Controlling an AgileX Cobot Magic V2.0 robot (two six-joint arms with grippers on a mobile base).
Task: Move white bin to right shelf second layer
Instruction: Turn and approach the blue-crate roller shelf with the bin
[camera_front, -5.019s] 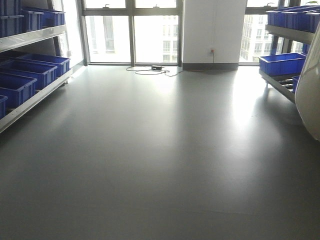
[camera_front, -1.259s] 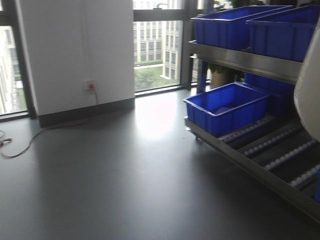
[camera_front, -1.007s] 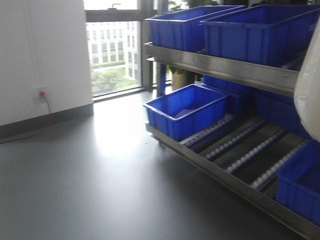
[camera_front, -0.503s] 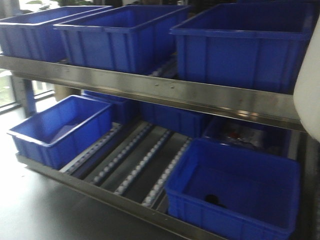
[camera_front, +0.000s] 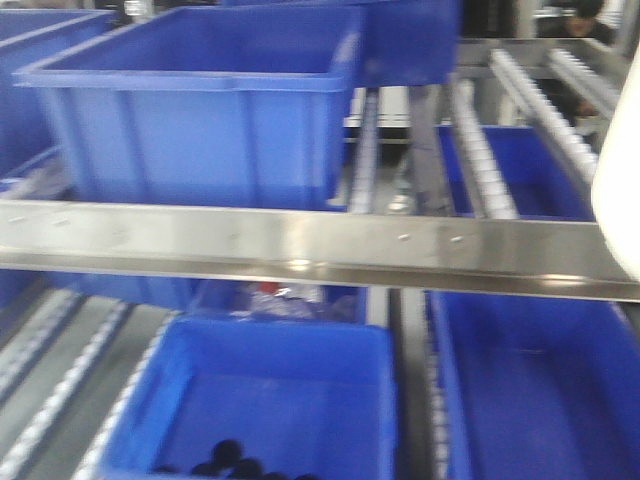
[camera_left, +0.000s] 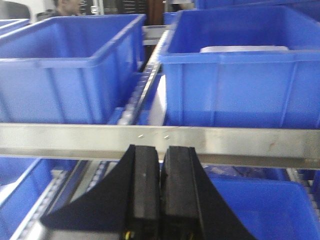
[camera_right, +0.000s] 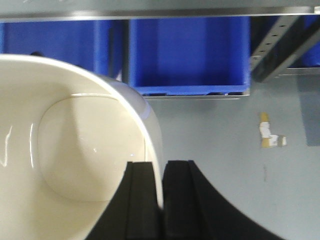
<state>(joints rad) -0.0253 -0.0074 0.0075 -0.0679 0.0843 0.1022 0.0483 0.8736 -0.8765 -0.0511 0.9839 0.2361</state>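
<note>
The right end effector (camera_right: 161, 167) is pinched shut on the rim of the white bin (camera_right: 75, 145). One finger is inside and one is outside, so the bin hangs by its edge and does not slip. The bin is up in the air, just in front of the rack. The left end effector (camera_left: 161, 150) is squeezed shut with nothing in it, held level and pointing at the rack. On the right shelf second layer (camera_front: 478, 165), bare rollers show beside a blue crate (camera_front: 200, 110). I think the bin should go there, over the steel front rail (camera_front: 300, 240).

Blue crates (camera_front: 200, 110) fill a steel rack (camera_front: 300, 245) above grey floor (camera_right: 225, 150).
</note>
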